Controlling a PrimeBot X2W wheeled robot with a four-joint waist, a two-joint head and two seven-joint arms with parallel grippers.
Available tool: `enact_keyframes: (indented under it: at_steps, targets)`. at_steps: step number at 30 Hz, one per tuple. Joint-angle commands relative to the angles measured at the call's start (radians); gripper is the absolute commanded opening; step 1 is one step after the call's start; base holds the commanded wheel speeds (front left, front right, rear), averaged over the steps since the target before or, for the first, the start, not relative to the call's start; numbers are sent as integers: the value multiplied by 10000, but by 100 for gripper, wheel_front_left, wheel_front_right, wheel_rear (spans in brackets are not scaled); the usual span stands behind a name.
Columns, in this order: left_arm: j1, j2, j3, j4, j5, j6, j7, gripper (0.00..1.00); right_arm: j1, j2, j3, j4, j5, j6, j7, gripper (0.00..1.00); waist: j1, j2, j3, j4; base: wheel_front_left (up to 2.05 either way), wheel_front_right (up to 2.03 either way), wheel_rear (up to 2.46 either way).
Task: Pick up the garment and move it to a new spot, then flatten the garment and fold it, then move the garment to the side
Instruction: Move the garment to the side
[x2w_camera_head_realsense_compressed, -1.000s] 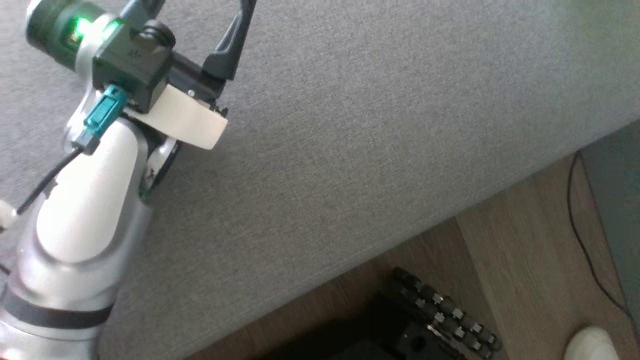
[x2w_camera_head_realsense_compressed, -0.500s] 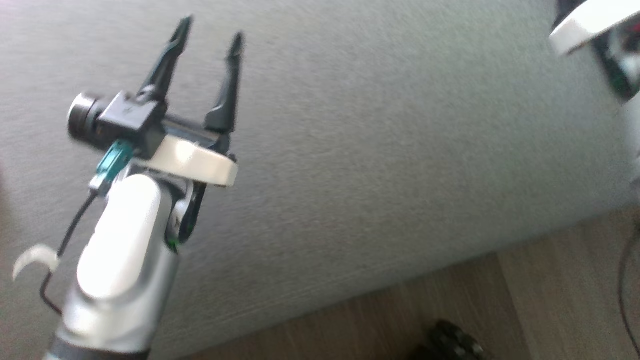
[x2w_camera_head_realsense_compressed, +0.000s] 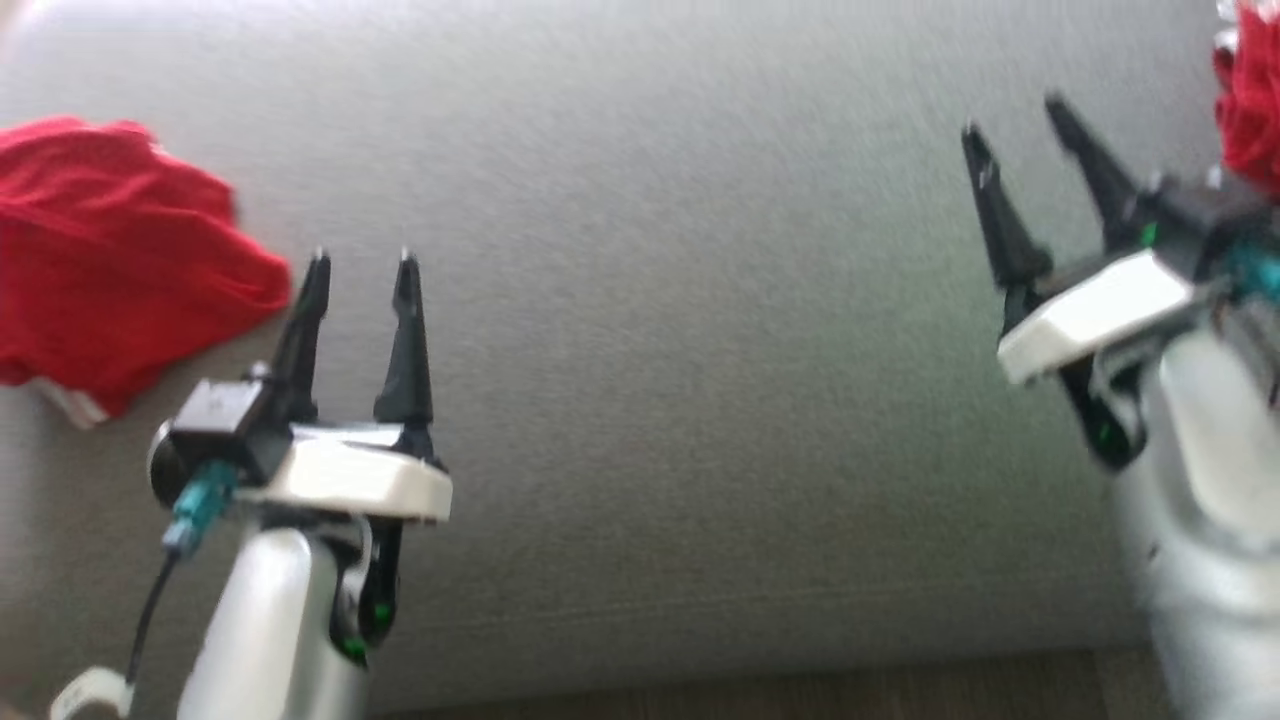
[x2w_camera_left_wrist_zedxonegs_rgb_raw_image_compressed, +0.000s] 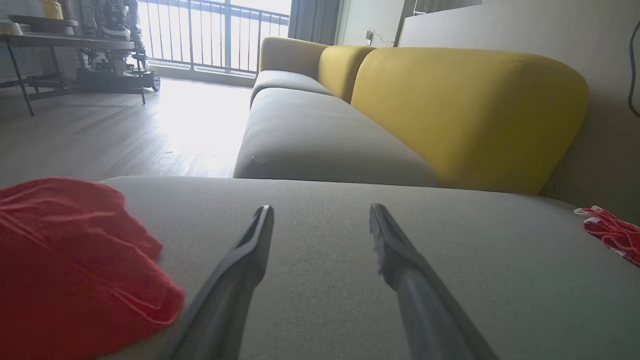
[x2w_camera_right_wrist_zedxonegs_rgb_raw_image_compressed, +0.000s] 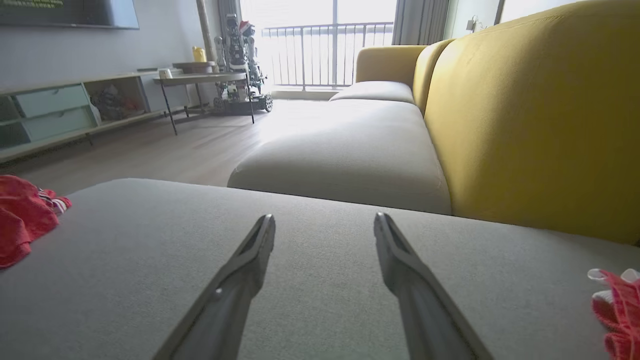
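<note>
- Your two grippers are above the broad grey fabric sofa seat cushion (x2w_camera_head_realsense_compressed: 700, 400), which runs under and ahead of both.
- The rounded yellow upholstered backrest (x2w_camera_left_wrist_zedxonegs_rgb_raw_image_compressed: 465, 110) rises beyond the left gripper's fingertips, ahead and to their right in the left wrist view.
- The crumpled red fabric garment (x2w_camera_head_realsense_compressed: 110, 250) lies on the cushion to the left of your left gripper, just beside its left finger.
- Your left gripper (x2w_camera_head_realsense_compressed: 362, 262) has its two dark fingers spread apart, with nothing between them.
- Your right gripper (x2w_camera_head_realsense_compressed: 1010, 115) is likewise spread wide and empty, well apart from the garment.
- A smaller red cloth with white trim (x2w_camera_head_realsense_compressed: 1250, 110) lies just right of your right gripper.
</note>
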Motion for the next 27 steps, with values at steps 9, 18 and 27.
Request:
enact_keyframes:
  at_steps: [9, 18, 27]
  targets:
    - [889, -77, 275, -228, 480, 73, -50, 100, 2176, 1370, -1777, -1190, -576, -4, -62, 100, 1, -1, -1114, 785, 0, 0, 0]
    - [1271, -85, 48, -319, -187, 467, -51, 100, 3326, 1569, -2130, -1765, -422, -4, -63, 100, 1, -1, -1285, 773, 0, 0, 0]
    - [1384, -86, 293, -476, -240, 576, -51, 100, 3549, 1572, -2105, -1824, -122, -4, -63, 100, 1, -1, -1442, 747, 0, 0, 0]
